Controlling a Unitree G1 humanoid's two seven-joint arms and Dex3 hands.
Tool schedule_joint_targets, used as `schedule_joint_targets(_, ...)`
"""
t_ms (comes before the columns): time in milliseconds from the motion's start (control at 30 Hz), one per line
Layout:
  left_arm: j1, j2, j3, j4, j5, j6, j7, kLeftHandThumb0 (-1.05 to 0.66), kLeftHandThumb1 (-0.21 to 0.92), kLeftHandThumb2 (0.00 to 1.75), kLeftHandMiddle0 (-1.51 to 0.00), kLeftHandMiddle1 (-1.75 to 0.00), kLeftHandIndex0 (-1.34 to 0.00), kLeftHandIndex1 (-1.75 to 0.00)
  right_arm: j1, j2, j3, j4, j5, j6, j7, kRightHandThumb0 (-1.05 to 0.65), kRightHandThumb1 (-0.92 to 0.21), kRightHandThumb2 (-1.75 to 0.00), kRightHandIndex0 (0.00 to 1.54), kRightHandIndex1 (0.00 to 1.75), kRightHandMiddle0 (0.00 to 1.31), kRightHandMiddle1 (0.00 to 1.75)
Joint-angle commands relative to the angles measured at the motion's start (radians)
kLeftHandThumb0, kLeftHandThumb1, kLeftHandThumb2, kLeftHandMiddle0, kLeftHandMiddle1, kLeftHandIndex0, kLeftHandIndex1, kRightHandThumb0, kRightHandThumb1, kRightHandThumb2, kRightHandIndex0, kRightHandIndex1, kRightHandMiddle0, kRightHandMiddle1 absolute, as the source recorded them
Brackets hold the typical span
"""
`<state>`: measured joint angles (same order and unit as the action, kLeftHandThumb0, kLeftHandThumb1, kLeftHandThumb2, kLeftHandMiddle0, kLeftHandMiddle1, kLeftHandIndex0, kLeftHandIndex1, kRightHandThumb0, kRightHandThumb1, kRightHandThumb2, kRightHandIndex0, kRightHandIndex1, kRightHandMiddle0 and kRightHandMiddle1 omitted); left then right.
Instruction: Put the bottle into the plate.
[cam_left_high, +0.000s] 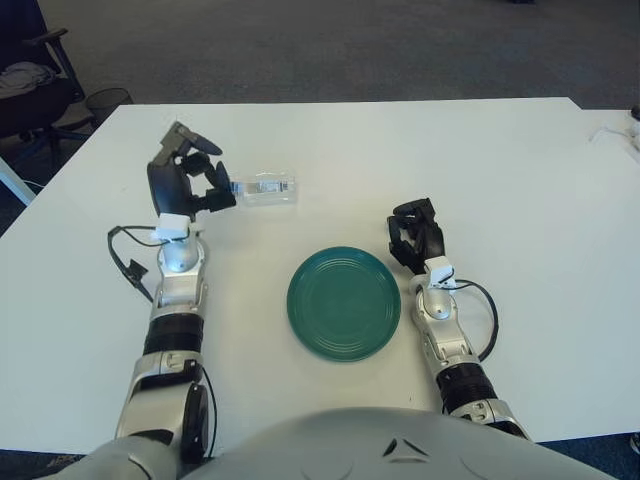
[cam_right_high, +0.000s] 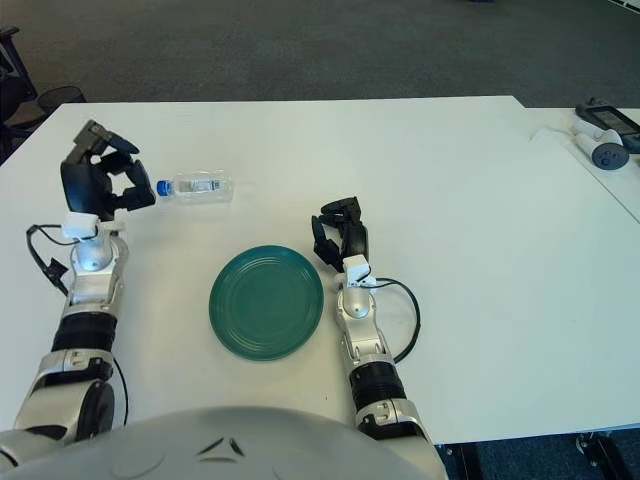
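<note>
I am seeing one bottle (cam_right_high: 196, 187), one plate (cam_left_high: 344, 304) and two robot hands on a white table (cam_left_high: 500, 180). The bottle is small and clear, with a blue cap and a pale label, and it is lying on its side with the cap pointing toward the robot's left. It is sitting up and to the left of the round dark green plate, apart from it, with bare tabletop between them. My left hand (cam_left_high: 183, 180) is hovering just beside the bottle's cap end, its fingers half curled and gripping nothing. My right hand (cam_left_high: 416, 236) is showing just beside the plate's right edge, its fingers curled in around nothing. The table is stretching open beyond the bottle to the far edge, and wide bare surface is lying to the right of the right hand.
</note>
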<state>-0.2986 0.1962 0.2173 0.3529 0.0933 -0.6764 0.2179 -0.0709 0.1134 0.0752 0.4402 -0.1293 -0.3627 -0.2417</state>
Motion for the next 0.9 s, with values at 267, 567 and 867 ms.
schedule_joint_targets(267,-0.208,0.091,-0.073,0.207,0.196,0.034,0.047,-0.49,0.25,1.40,-1.23,-1.75,-0.66,-1.75,0.031,0.031,-0.006,0.128,0.016,0.050,0.000,-0.35,-0.92,-0.51,0.25,1.14,0.19,1.75)
schedule_joint_targets(567,-0.404,0.216,-0.198,0.555,0.312,-0.041,0.033,-0.48,0.29,1.34,-1.20,-1.75,-0.62,-1.75,0.017,0.027,-0.004,0.149,0.010,0.047,-0.005,-0.35,-0.92,-0.51,0.26,1.15,0.19,1.75)
schedule_joint_targets(867,-0.480,0.307,-0.392,0.673,0.517,-0.038,0.081,-0.57,0.48,0.98,-0.39,-1.51,-0.32,-1.67,0.009,0.028,-0.004,0.159,0.012,0.058,-0.010,-0.35,-0.92,-0.51,0.24,1.13,0.19,1.75)
